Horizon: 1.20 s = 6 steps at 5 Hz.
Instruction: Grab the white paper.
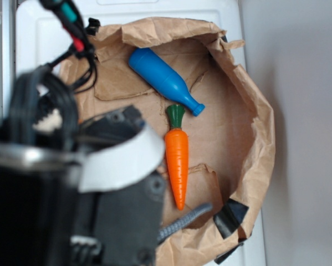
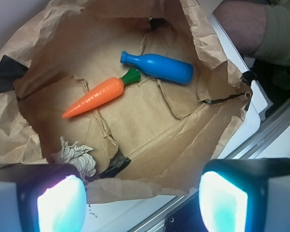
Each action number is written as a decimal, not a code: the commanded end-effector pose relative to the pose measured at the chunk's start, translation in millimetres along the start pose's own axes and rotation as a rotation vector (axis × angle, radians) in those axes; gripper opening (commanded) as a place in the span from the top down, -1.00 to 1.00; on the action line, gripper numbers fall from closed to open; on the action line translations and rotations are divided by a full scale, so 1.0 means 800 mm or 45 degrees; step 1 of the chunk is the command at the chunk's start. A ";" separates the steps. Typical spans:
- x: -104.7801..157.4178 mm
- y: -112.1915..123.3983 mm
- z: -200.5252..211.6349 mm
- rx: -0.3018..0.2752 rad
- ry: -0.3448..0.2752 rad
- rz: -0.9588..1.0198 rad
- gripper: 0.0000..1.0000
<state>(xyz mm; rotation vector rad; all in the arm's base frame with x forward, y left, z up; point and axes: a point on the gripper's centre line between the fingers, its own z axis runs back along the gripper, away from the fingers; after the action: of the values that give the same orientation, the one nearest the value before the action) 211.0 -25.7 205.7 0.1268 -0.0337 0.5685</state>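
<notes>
While the tool point(image 2: 142, 198) hangs above the near edge of the crinkled brown paper bag point(image 2: 217, 121), its two fingers point(image 2: 62, 203) stand wide apart with nothing between them, so it is released. Seen from the wrist view, the white paper point(image 2: 77, 157) lies as a small crumpled wad in the lower left part of the bag's flattened interior, just above the left finger and near a strip of black tape point(image 2: 113, 164). Up and to the right of it, well apart, the orange carrot point(image 2: 94, 97) lies tilted, its green top touching or almost touching the neck end of the blue bottle point(image 2: 159, 66), which lies on its side further right. At the upper right corner of that view, a person's forearm point(image 2: 244, 26) in an olive sleeve shows beyond the bag. From the exterior view, the black arm point(image 1: 71, 188) with its white label point(image 1: 121, 158) fills the lower left and hides the wad; carrot point(image 1: 177, 160) and bottle point(image 1: 163, 77) remain visible in the bag point(image 1: 254, 138), which rests on a white surface point(image 1: 38, 33).
</notes>
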 end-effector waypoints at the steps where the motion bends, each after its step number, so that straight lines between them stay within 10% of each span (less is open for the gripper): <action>1: 0.004 0.003 0.015 -0.040 -0.048 0.009 -1.00; 4: 0.091 -0.002 -0.053 -0.069 -0.023 0.052 -1.00; 6: 0.046 -0.009 -0.090 -0.131 -0.045 0.109 -1.00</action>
<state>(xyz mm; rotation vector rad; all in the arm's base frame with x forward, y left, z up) 244.5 -3.6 123.1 0.0544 -0.0482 0.6511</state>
